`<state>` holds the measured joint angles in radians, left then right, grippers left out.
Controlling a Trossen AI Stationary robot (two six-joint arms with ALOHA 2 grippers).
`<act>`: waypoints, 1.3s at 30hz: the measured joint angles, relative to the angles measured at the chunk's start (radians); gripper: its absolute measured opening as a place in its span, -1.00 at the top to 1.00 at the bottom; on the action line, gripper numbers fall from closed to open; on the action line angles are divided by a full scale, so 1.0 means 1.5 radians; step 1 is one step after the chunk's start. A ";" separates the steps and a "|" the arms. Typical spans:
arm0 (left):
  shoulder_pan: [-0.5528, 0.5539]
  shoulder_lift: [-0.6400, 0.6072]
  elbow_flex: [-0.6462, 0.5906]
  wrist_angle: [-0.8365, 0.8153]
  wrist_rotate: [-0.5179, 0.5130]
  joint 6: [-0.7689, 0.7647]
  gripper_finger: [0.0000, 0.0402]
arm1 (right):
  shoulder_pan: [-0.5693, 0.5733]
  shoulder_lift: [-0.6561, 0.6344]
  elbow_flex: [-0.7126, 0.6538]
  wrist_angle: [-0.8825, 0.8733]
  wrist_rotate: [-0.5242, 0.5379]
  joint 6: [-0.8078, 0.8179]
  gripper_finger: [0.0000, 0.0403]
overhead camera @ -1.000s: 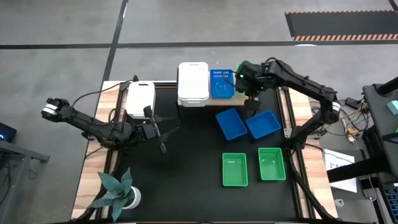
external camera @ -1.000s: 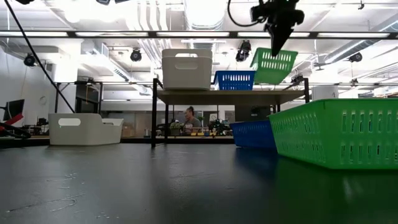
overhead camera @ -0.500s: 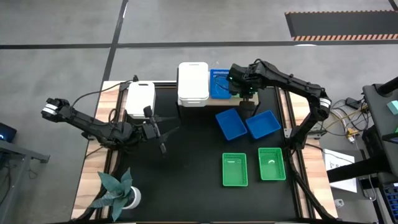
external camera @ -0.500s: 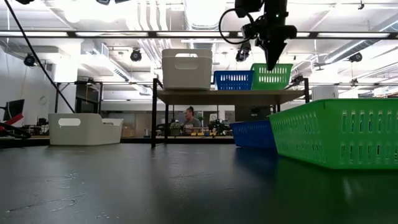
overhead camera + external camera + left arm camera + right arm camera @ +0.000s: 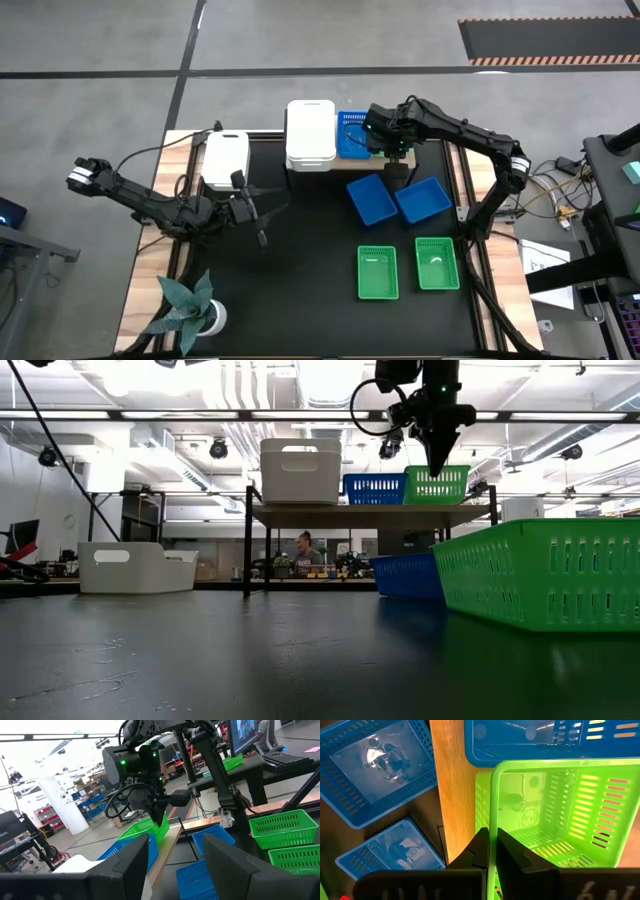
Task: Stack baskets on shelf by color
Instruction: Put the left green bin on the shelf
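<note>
Green basket (image 5: pixel 555 815) has come down onto shelf (image 5: pixel 451 795); right gripper (image 5: pixel 492 851) pinches its rim (left gripper (image 5: pixel 262 212) wide).

Right hand (image 5: pixel 491 851) pinches green basket (image 5: pixel 560 815) rim over shelf (image 5: pixel 452 795) (3 blue baskets (image 5: pixel 375 765) around).

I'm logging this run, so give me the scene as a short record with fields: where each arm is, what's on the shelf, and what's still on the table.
right gripper: over the shelf's right end, fingers shut on the rim of the green basket
green basket: on the shelf, beside the blue basket
white baskets: stacked at the shelf's left end
left gripper: open, high over the table's left side, holding nothing
table: two blue baskets, two green baskets, one white basket
potted plant: table's front left corner
</note>
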<state>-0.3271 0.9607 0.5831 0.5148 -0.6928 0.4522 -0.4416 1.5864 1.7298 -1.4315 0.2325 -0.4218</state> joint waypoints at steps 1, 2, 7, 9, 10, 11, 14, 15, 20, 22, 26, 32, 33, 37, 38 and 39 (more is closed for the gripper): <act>0.000 0.000 0.000 0.000 0.000 0.000 0.15 | 0.000 0.000 0.000 0.000 0.000 0.000 0.96; 0.000 0.000 0.001 0.000 0.000 0.000 0.15 | 0.000 0.000 0.000 0.000 0.000 0.000 0.96; 0.000 0.000 0.000 0.000 0.000 0.000 0.15 | 0.000 0.000 0.000 0.000 0.002 -0.001 0.86; 0.000 0.000 0.001 0.000 0.000 0.000 0.15 | 0.000 0.000 0.000 0.000 0.003 0.001 0.79; 0.000 0.000 0.001 0.000 0.000 0.000 0.15 | 0.000 0.000 0.000 0.000 0.003 0.001 0.76; 0.000 0.000 0.001 0.000 0.000 0.000 0.15 | 0.000 0.000 0.000 0.000 0.003 0.004 0.73; 0.000 0.000 0.001 0.000 0.000 0.000 0.15 | 0.000 0.000 0.000 -0.006 0.003 0.007 0.68; 0.000 0.000 0.001 0.000 0.000 0.000 0.15 | 0.000 0.000 0.000 -0.011 0.006 0.010 0.68; 0.000 0.000 0.001 0.000 0.000 0.000 0.15 | 0.000 -0.003 -0.001 -0.044 0.026 0.028 0.67; 0.000 0.000 0.001 0.000 0.000 0.000 0.15 | 0.000 -0.006 -0.001 -0.046 0.026 0.034 0.66; 0.000 0.001 0.002 0.000 0.000 0.000 0.15 | 0.000 -0.007 -0.001 -0.056 0.026 0.042 0.67; -0.001 0.001 0.003 0.000 0.000 0.000 0.15 | 0.000 -0.007 -0.004 -0.054 0.021 0.043 0.77; -0.001 0.001 0.003 0.000 0.000 0.000 0.15 | 0.000 -0.007 -0.006 -0.053 0.021 0.045 0.79; -0.001 0.001 0.002 0.000 0.000 0.000 0.15 | 0.000 -0.007 -0.012 -0.057 0.021 0.055 0.88; -0.001 0.001 0.002 0.000 0.000 0.000 0.15 | 0.000 -0.007 -0.012 -0.059 0.021 0.056 0.89; -0.001 0.001 0.002 0.000 0.001 0.000 0.15 | 0.000 -0.007 -0.012 -0.060 0.021 0.056 0.91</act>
<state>-0.3283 0.9615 0.5868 0.5151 -0.6911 0.4519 -0.4416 1.5757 1.7115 -1.5216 0.2638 -0.3378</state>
